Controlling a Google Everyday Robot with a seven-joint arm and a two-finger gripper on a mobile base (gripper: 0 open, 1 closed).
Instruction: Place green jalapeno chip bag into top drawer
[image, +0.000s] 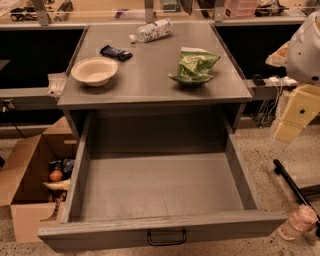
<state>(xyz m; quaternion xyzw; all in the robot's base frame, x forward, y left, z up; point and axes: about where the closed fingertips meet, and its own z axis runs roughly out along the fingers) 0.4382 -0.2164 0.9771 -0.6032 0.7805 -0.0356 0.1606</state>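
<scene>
At the left a cardboard box (20, 165) is seen on the floor beside the grey cabinet (150, 82), on whose top a white bowl (94, 70), a dark blue wrapper (116, 52) and, further back, a plastic bottle are laid. The top drawer (160, 187) is pulled out below, while the green jalapeno chip bag (195, 66) is left crumpled on the right part of the cabinet top. The gripper (292, 120) is held at the far right, apart from the bag; how far it is open cannot be told.
</scene>
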